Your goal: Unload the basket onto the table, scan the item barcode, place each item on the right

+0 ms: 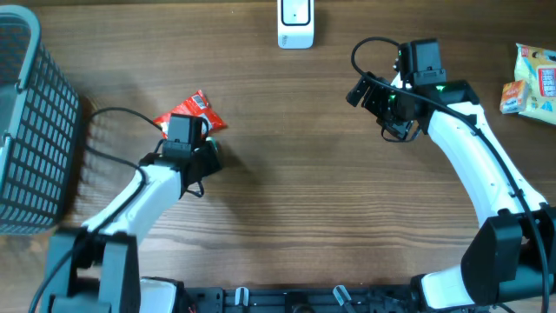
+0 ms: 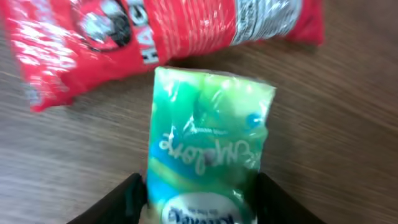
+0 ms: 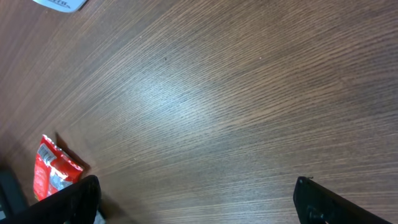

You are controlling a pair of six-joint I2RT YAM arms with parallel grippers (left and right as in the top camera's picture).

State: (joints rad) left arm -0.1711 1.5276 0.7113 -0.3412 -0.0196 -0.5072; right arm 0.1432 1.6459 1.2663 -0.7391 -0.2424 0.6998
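1. Wire basket at the tabletop's left edge.
2. Left gripper flanks a green packet just beside a red snack packet, left of centre; cannot tell whether it grips.
3. White scanner at the far edge.
4. Right gripper wide open above the tabletop.

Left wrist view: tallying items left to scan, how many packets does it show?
2. A green packet lies between the left jaws; a red packet lies just beyond it on the table. Others may sit outside this view.
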